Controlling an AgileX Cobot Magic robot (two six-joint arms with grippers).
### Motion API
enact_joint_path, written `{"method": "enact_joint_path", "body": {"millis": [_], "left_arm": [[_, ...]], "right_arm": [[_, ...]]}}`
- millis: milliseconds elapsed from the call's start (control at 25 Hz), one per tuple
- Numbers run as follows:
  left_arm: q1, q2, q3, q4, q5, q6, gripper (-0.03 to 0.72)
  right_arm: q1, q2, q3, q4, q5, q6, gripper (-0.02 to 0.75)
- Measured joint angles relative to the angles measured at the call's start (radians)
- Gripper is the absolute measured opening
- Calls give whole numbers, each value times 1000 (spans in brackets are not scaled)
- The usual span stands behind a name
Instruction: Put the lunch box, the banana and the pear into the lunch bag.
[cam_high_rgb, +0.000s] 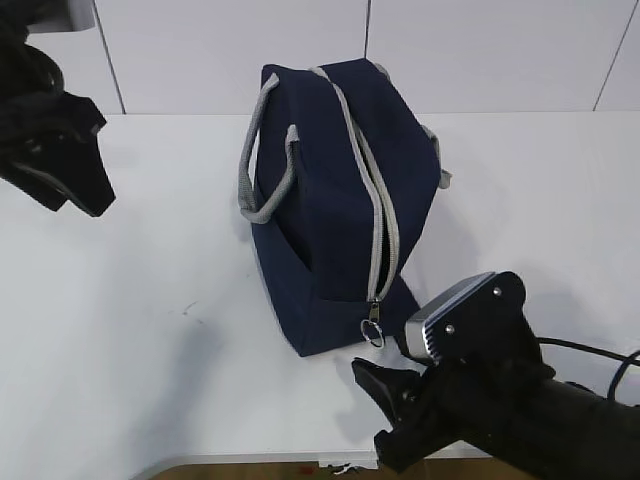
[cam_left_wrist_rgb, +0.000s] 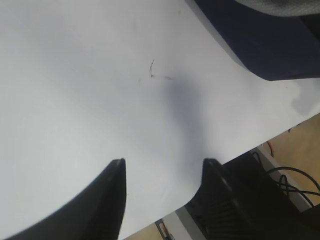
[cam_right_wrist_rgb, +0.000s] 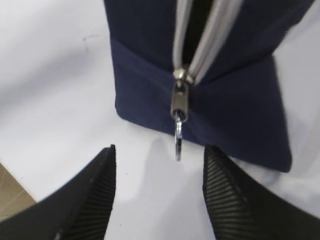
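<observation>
The navy lunch bag (cam_high_rgb: 330, 210) lies on the white table (cam_high_rgb: 140, 340), its grey zipper running toward me with the slider and metal ring pull (cam_high_rgb: 374, 330) at the near end. In the right wrist view the zipper (cam_right_wrist_rgb: 200, 35) shows a dark gap above the slider, and the ring pull (cam_right_wrist_rgb: 178, 140) hangs just ahead of my open, empty right gripper (cam_right_wrist_rgb: 159, 150). My right gripper (cam_high_rgb: 385, 385) sits at the table's front edge below the ring. My left gripper (cam_left_wrist_rgb: 162, 165) is open and empty, raised at the far left (cam_high_rgb: 75, 185). Lunch box, banana and pear are out of view.
Grey webbing handles (cam_high_rgb: 262, 170) stand on the bag's left and right sides. The left wrist view shows a corner of the bag (cam_left_wrist_rgb: 270, 45), the table's front edge and cables (cam_left_wrist_rgb: 295, 180) below it. A white panelled wall (cam_high_rgb: 480, 50) backs the table.
</observation>
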Motion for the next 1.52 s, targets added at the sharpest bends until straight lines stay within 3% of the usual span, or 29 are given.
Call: {"method": "enact_joint_path", "body": {"millis": [240,720,1040,1400,1520], "left_arm": [[0,0,0,0,0,0,370],[0,0,0,0,0,0,363],[0,0,0,0,0,0,348],[0,0,0,0,0,0,328],[0,0,0,0,0,0,322]], "right_arm": [[0,87,-4,-4,-131,6,433],[0,136,-11,0,-215,6,427],[0,136,-11,6,-220,6,244],[0,136,-11,6,-203,17,214],[0,136,-11,12,-197,30,102]]}}
